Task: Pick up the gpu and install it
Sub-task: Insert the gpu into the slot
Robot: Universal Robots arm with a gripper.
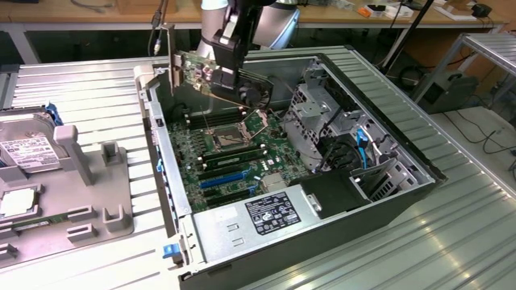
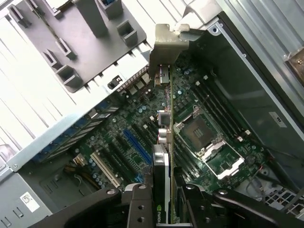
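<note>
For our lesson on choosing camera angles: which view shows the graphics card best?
The exterior view: the graphics card shows its green face, fan and metal bracket, held by the pincer above the open computer case. The wrist view shows the graphics card edge-on.

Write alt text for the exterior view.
The gripper holds the gpu in the air above the motherboard of an open computer case lying on its side. A hard drive rests on a grey tray at the exterior view's left.
</note>
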